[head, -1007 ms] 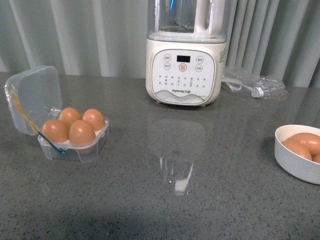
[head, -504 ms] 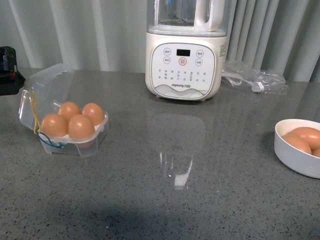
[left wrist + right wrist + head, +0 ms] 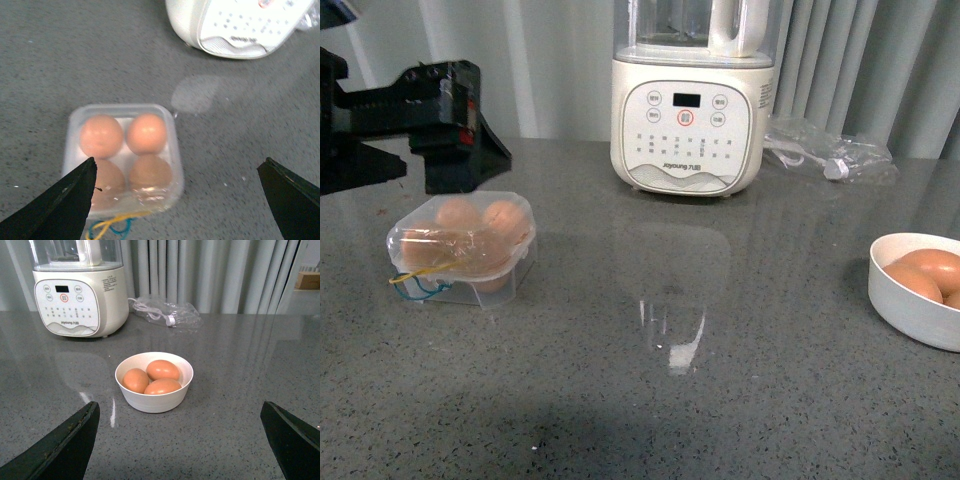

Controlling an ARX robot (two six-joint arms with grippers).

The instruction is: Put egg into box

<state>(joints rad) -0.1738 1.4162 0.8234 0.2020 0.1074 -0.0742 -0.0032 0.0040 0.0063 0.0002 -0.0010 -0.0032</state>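
The clear plastic box (image 3: 460, 245) stands at the left of the grey counter, its lid lying down over several brown eggs (image 3: 485, 222). In the left wrist view the box (image 3: 122, 157) with its eggs (image 3: 146, 133) lies below my left gripper (image 3: 180, 200), which is open and empty, one finger (image 3: 65, 200) over the box's edge. In the front view the left gripper (image 3: 460, 165) hovers just behind and above the box. My right gripper (image 3: 177, 450) is open and empty, short of a white bowl (image 3: 155, 402) holding three brown eggs (image 3: 161, 369).
A cream blender (image 3: 688, 100) stands at the back centre. A crumpled clear bag with a cable (image 3: 830, 160) lies to its right. The white bowl (image 3: 910, 310) sits at the right edge of the front view. Yellow and blue bands (image 3: 415, 282) hang from the box front.
The box lid, open a second ago, has swung down over the eggs. My left arm has come into the front view behind the box.
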